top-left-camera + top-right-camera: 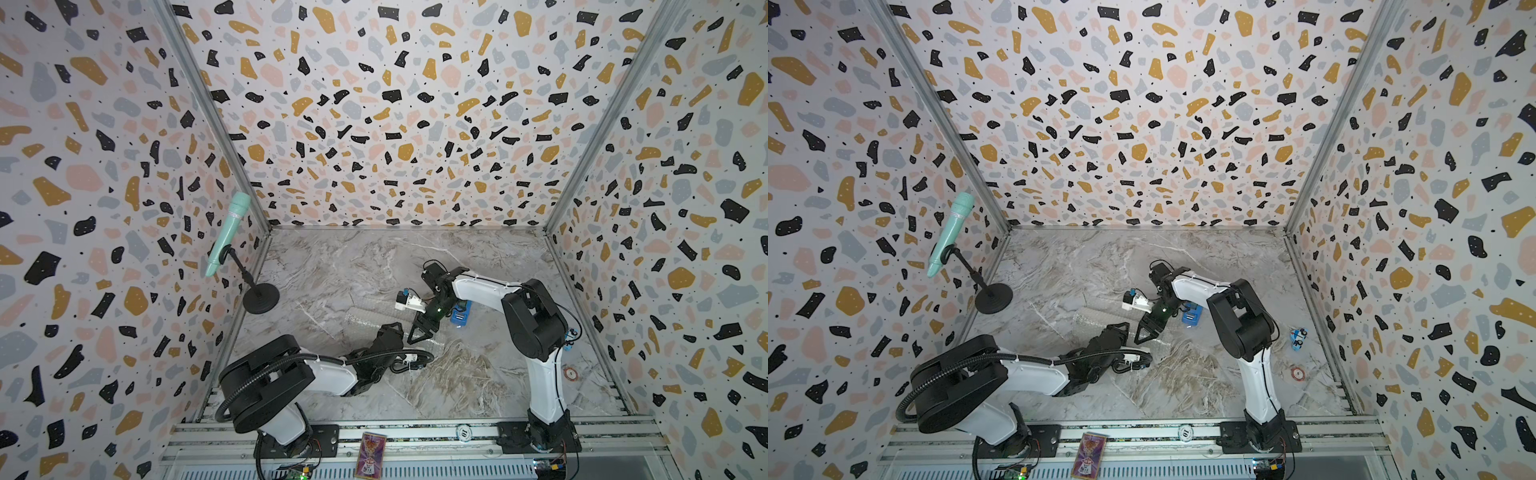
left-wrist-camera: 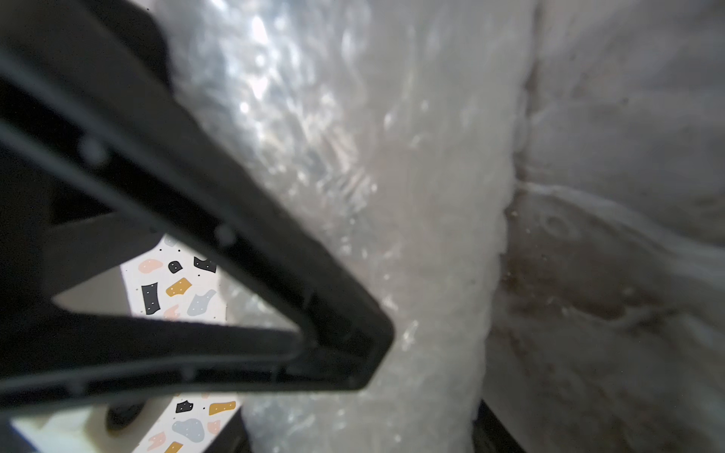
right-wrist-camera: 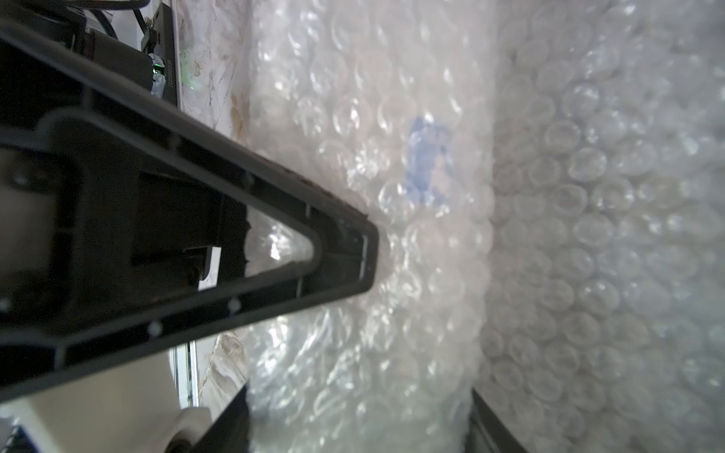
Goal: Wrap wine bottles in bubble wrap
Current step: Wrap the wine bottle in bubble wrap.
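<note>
The bubble wrap [image 1: 365, 318] [image 1: 1092, 319] lies on the marble table, rolled around the wine bottle. Through the wrap, the bottle's label shows only as a blue smear [image 3: 427, 164] in the right wrist view. My left gripper [image 1: 390, 332] [image 2: 361, 431] has a jaw pressed against each side of the wrapped roll [image 2: 412, 235]. My right gripper [image 1: 420, 332] [image 3: 359, 423] holds the same roll [image 3: 392, 294] close beside it, facing the left one. Each wrist view shows the other gripper's black finger [image 2: 235, 243] [image 3: 235, 219] lying against the roll. The bottle's cap is hidden.
A blue tape dispenser [image 1: 461, 313] stands just right of the right gripper. A mint microphone [image 1: 230, 232] on a black stand [image 1: 261, 297] is at the left wall. A small blue-and-white object [image 1: 1298, 337] and a round disc [image 1: 570, 373] lie at the right.
</note>
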